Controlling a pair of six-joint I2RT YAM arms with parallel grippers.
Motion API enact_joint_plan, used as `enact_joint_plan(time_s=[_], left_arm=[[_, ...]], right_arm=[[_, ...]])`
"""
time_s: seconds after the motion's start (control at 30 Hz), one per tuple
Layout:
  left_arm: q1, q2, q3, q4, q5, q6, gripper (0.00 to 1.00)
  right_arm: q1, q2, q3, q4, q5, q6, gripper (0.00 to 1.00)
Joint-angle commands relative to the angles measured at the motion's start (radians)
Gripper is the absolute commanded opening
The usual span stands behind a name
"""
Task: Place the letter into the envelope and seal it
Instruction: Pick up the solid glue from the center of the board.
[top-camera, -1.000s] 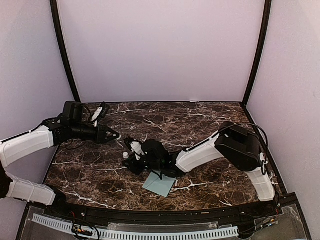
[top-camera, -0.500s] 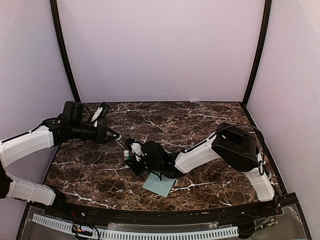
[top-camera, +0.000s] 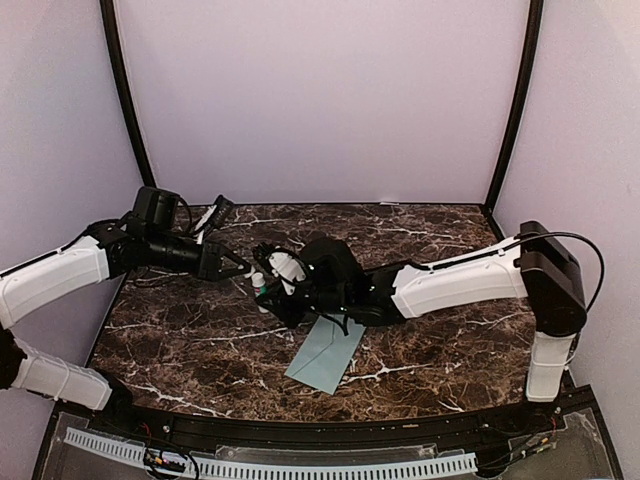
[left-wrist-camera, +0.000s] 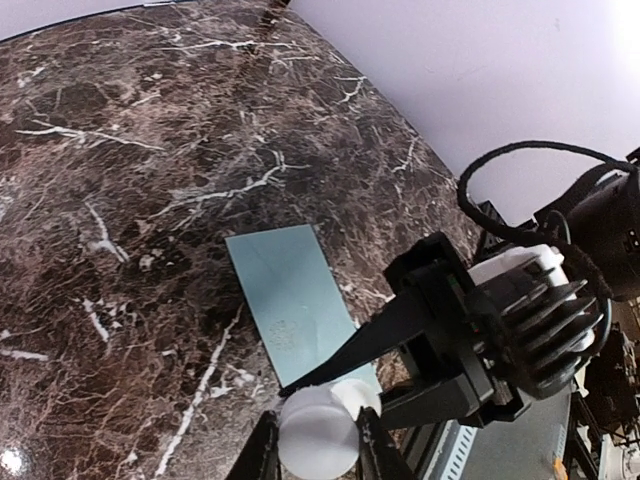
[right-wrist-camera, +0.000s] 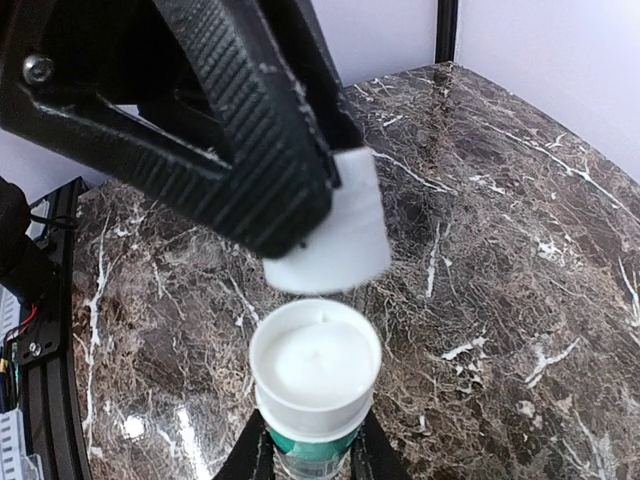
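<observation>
A: Item: envelope (top-camera: 325, 352). Location?
B: Flat on table (top-camera: 450, 350), far end beneath right arm (top-camera: 450, 285). Pale teal, oblong, flap face not discernible. Letter not in view.
A: Grippers?
B: Left gripper (top-camera: 242, 271) pinching white cap (left-wrist-camera: 317, 435); right gripper (right-wrist-camera: 312, 452) pinching glue stick (right-wrist-camera: 315, 362). Held aloft, tip to tip, probably uncapping glue for sealing.

light: soft, even | shadows: faint | wrist views — wide-angle bend, slight blur
</observation>
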Motion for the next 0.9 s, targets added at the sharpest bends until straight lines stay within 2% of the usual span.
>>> enact_joint_plan(time_s=[0.0, 0.2, 0.43, 0.87], left_arm=[[-0.043, 0.009, 0.054, -0.066, 0.069, -0.054, 0.02], [-0.044, 0.015, 0.084, -0.061, 0.087, -0.092, 0.02], [-0.052, 0.042, 0.085, -0.081, 0.088, -0.101, 0.01], [-0.083, 0.076, 0.083, -0.043, 0.101, -0.121, 0.0]], right_arm=[[0.003, -0.022, 0.035, -0.212, 0.0, -0.066, 0.11], [0.007, -0.034, 0.069, -0.325, 0.0, -0.074, 0.11], [0.007, -0.056, 0.086, -0.381, -0.019, -0.056, 0.11], [0.005, -0.106, 0.054, -0.339, -0.023, -0.011, 0.11]])
